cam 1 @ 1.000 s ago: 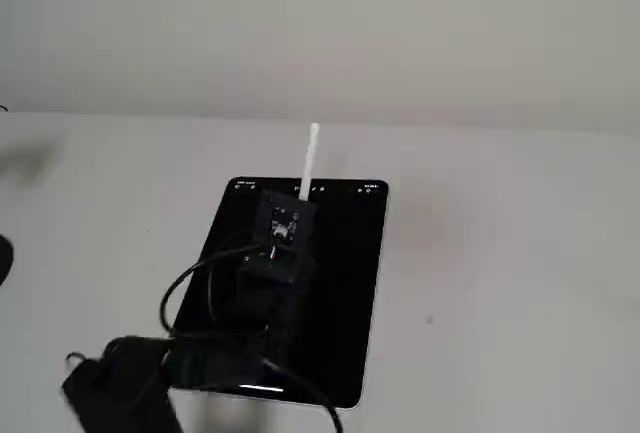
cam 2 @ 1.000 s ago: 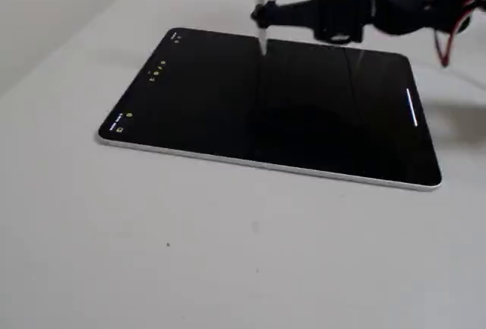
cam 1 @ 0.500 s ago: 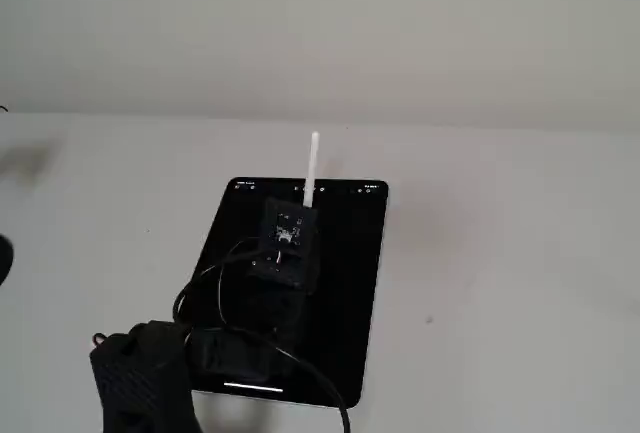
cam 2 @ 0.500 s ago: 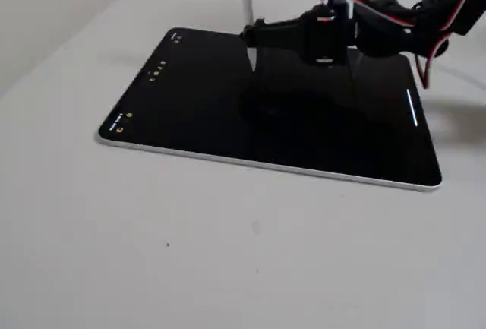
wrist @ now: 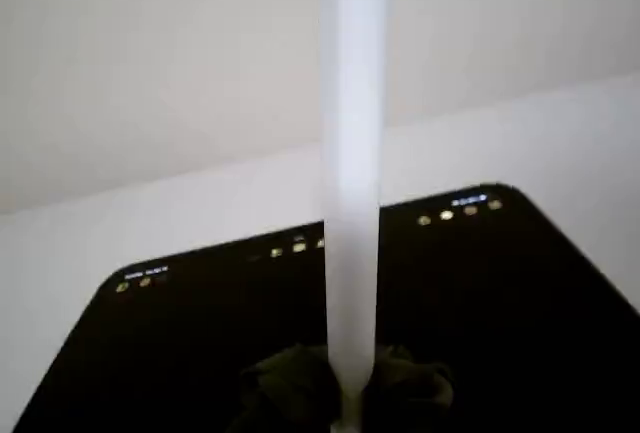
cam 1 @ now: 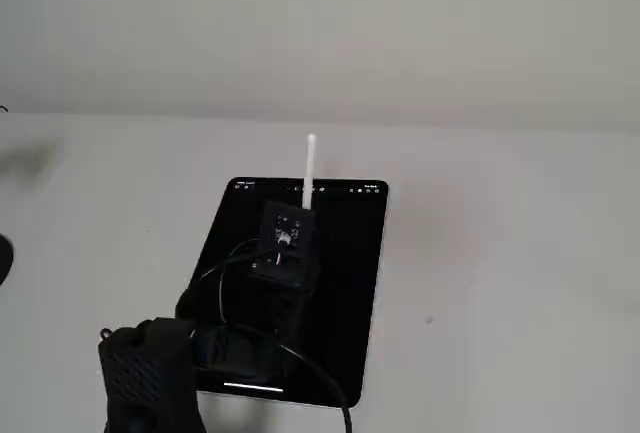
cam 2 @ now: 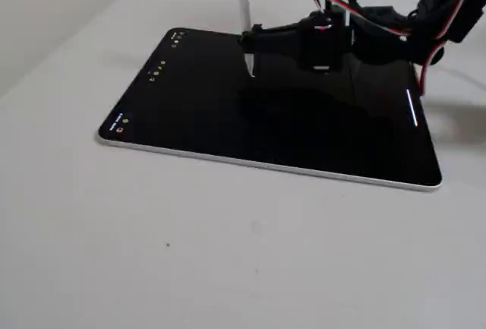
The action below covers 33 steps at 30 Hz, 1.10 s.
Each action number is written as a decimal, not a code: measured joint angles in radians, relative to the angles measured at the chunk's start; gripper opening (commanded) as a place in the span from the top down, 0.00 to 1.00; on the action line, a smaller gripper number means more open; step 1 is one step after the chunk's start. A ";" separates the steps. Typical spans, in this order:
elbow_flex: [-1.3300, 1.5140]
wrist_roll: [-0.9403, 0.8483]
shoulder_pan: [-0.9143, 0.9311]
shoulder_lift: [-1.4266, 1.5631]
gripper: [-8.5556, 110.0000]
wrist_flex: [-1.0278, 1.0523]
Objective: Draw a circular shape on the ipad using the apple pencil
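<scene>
Upright white apple pencil (cam 2: pixel 244 10), tip seemingly above ipad (cam 2: pixel 190 109)

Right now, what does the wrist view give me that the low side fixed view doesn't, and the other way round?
Only the wrist view shows much of the wall behind the table and the apple pencil close up, crossing the ipad edge with its icon row. Only the side fixed view shows the pencil's lower end just over the dark screen, the white bar at the other short edge, and the tool with its red cables. Whether the tip touches is unclear. Both show the pencil upright and no drawn line.
</scene>
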 measured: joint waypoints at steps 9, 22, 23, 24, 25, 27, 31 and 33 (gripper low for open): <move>0.028 -0.006 -0.064 0.000 0.93 -0.032; 0.189 -0.014 -0.089 0.084 0.93 -0.072; 0.199 -0.017 -0.089 0.092 0.93 -0.072; 0.210 -0.021 -0.087 0.097 0.93 -0.072; 0.216 -0.026 -0.084 0.101 0.93 -0.072; 0.224 -0.037 -0.075 0.104 0.93 -0.072; 0.230 -0.061 -0.044 0.106 0.93 -0.074; 0.230 -0.071 -0.028 0.106 0.93 -0.074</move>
